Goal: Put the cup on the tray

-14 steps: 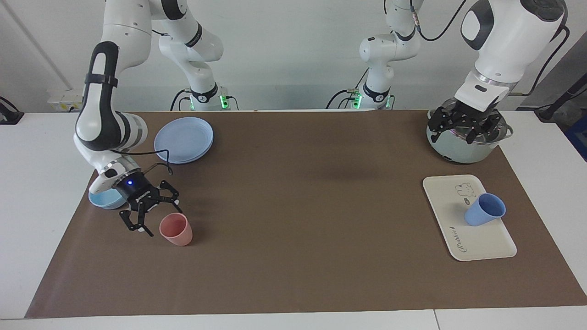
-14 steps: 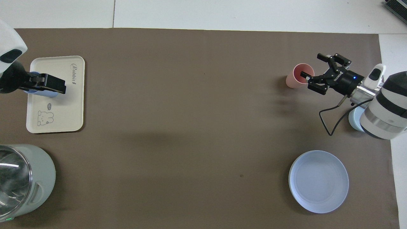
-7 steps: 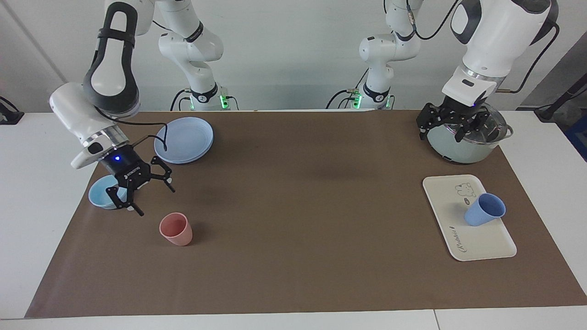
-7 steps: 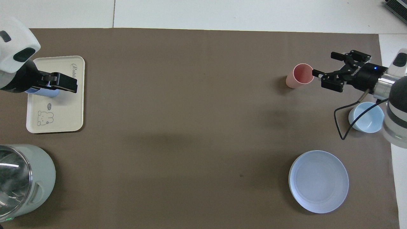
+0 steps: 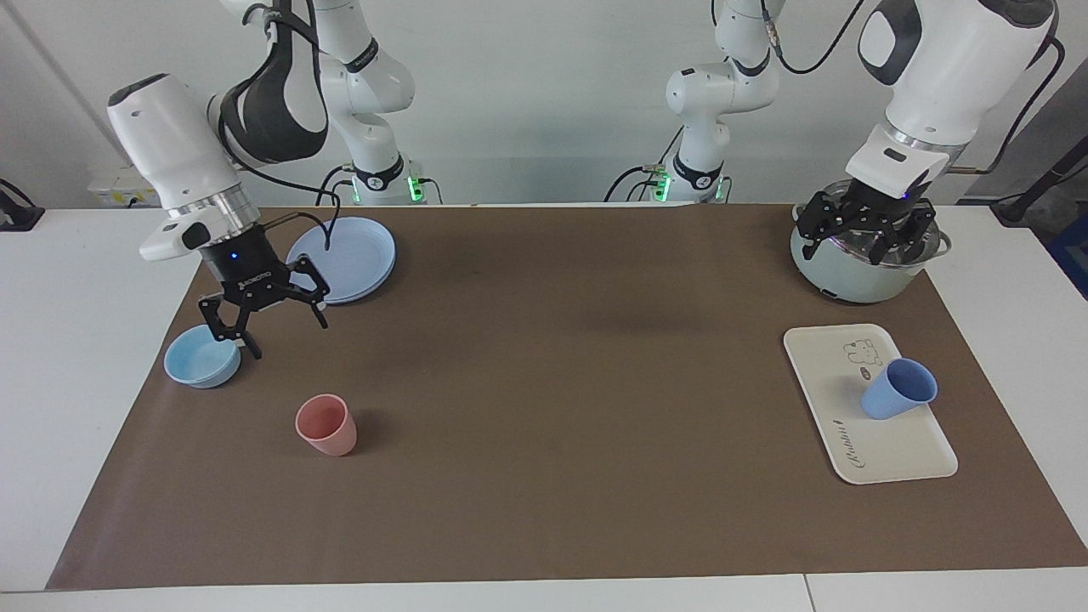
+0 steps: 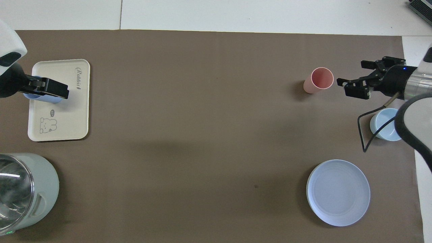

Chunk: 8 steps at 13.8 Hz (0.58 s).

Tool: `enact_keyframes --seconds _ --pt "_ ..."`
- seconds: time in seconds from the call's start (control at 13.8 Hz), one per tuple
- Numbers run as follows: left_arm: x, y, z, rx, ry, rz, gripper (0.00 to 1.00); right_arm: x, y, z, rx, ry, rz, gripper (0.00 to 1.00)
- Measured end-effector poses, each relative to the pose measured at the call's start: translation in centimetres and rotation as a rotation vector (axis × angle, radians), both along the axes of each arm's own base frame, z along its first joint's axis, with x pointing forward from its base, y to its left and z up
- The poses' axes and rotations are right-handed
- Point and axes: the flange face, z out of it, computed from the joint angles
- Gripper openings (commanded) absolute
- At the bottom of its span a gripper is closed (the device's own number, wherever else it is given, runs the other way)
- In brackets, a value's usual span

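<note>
- Brown paper mat (image 5: 544, 408) covers most of my table; I'll place everything against the tray.
- Pale green pot (image 5: 858, 268) stands nearer to the robots than the tray, at the left arm's end. I have the left gripper (image 5: 867, 238) up over the tray, fingers spread and holding nothing, which I read as parked clear of the finished drop.
- Cream tray (image 5: 858, 442) lies at the left arm's end, cartoon animal printed near one short edge.
- Blue plate (image 5: 344, 255) sits well apart from the tray, toward the right arm's end.
- Right gripper (image 5: 263, 323) hangs near the pink cup and the light-blue bowl (image 5: 200, 361), jaws apart, empty.
- Pink cup (image 5: 325, 425) stands upright near the bowl, untouched.
- Periwinkle cup (image 5: 897, 389) rests on the tray beside the drawing, upright. I judge the placement done; nothing blocks it.
</note>
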Motion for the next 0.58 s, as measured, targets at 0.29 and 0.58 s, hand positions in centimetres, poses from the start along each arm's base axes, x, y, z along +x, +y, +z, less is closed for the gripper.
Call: enact_keyframes --seconds 0.29,0.58 --pt "0.0 0.4 -0.1 0.001 0.005 0.016 1.0 -2.8 0.6 4.1 -0.074 0.282 -0.305 1.0" --pt "0.1 2.3 -0.1 -0.001 0.006 0.085 1.0 -5.2 0.5 9.9 -0.148 0.429 -0.424 1.0"
